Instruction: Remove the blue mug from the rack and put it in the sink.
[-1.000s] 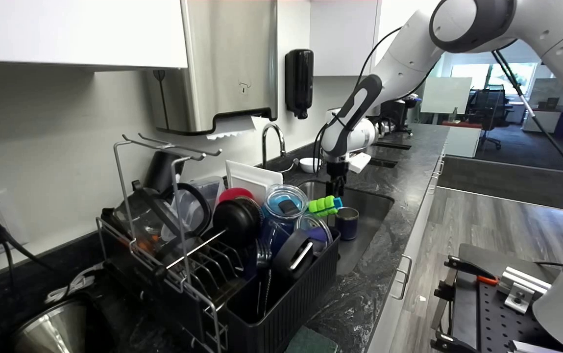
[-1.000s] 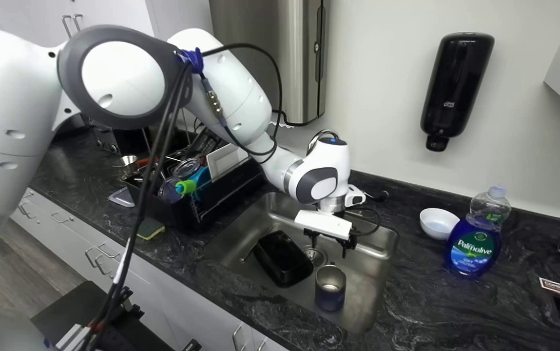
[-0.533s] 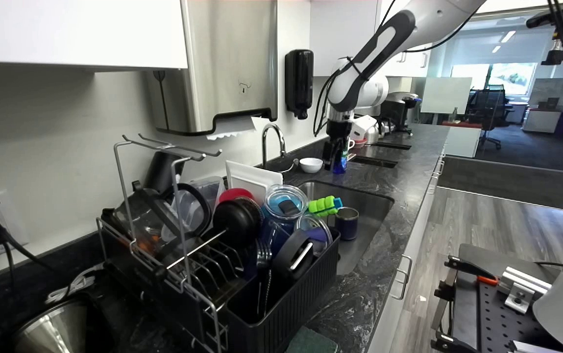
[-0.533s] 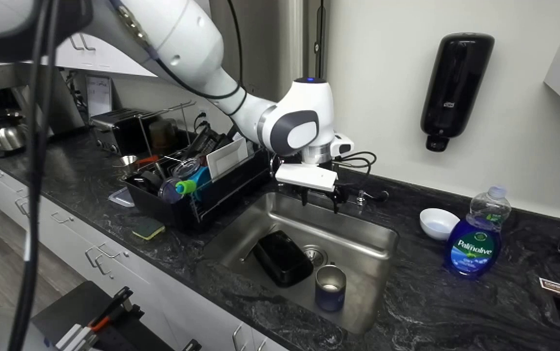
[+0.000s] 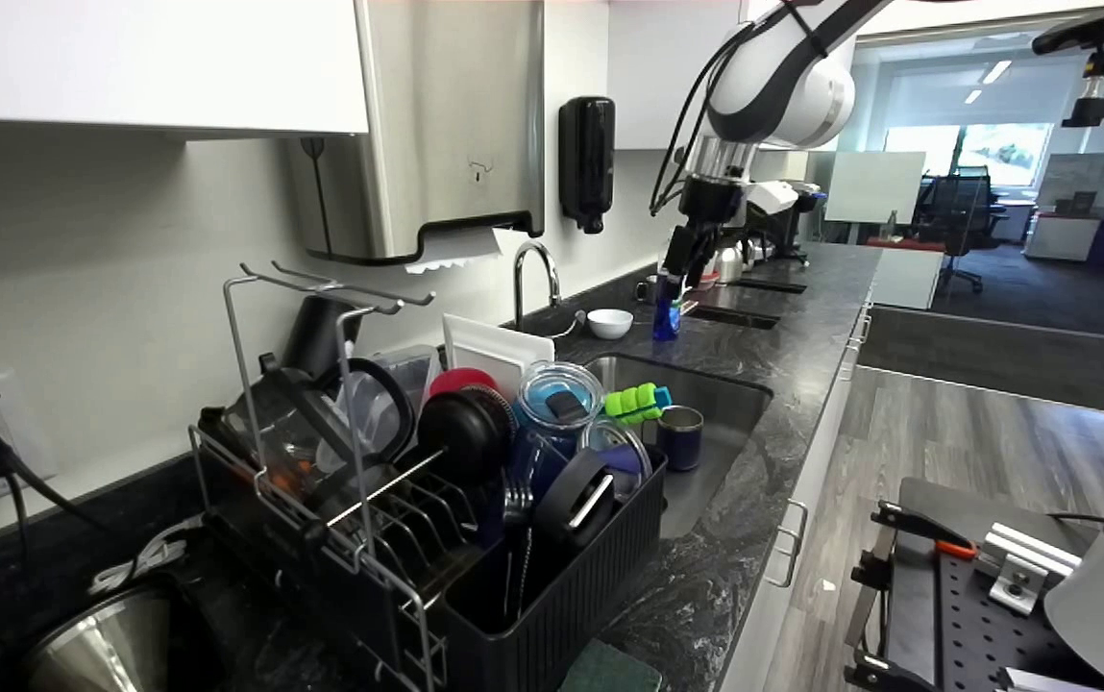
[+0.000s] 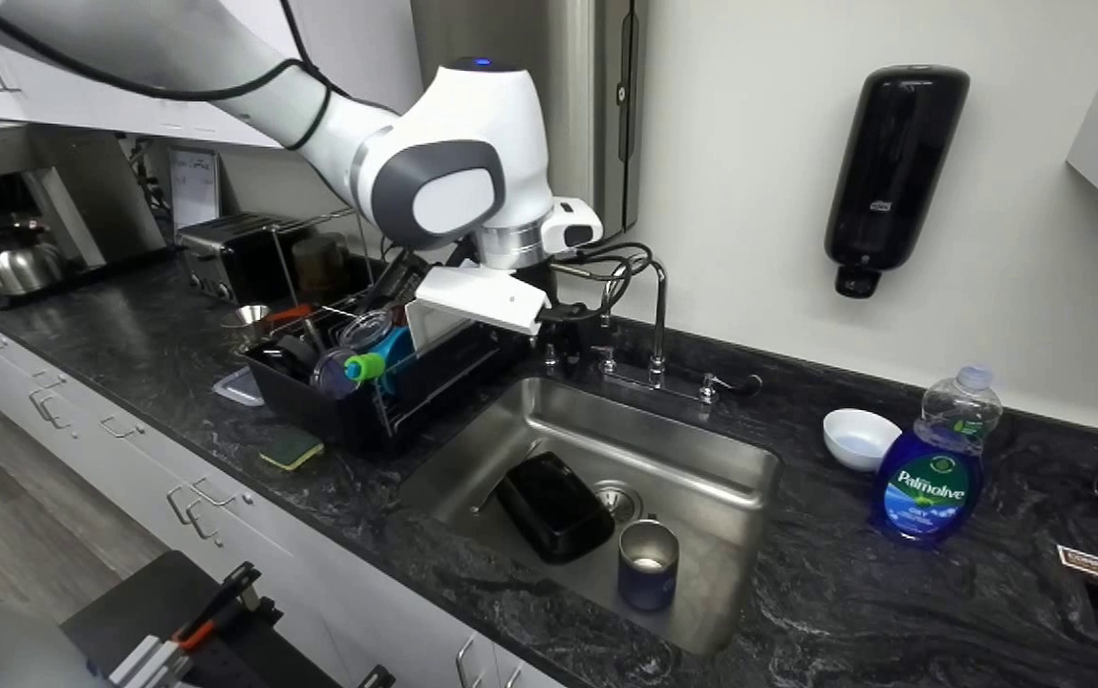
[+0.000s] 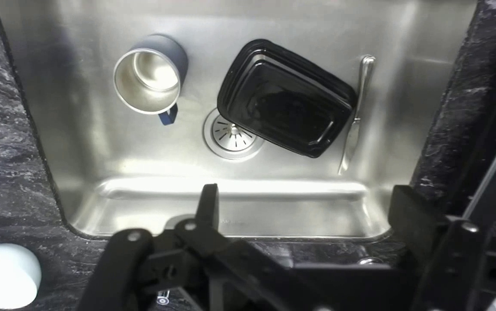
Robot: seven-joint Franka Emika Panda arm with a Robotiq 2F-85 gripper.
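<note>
A dark blue mug with a steel inside (image 6: 647, 578) stands upright in the steel sink (image 6: 711, 564). It also shows in an exterior view (image 5: 679, 444) and in the wrist view (image 7: 176, 54), its handle pointing toward the drain. My gripper (image 7: 304, 188) is open and empty, with the fingers wide apart. It is high above the faucet side of the sink, well away from the mug. In an exterior view its fingers (image 6: 563, 346) are partly hidden behind the white camera housing. The dish rack (image 5: 561, 601) holds jars, lids and utensils, including a blue jar-like vessel (image 5: 544, 457).
A black container (image 7: 291, 103) and a knife (image 7: 353, 129) lie in the sink. The faucet (image 6: 658, 325) rises behind it. A white bowl (image 6: 859, 440) and a blue soap bottle (image 6: 931, 478) stand beside the sink. A sponge (image 6: 290, 447) lies near the rack.
My gripper has risen from over the sink and moved away from the mug, toward the rack side in an exterior view. It has tilted somewhat. The mug has stayed in place.
</note>
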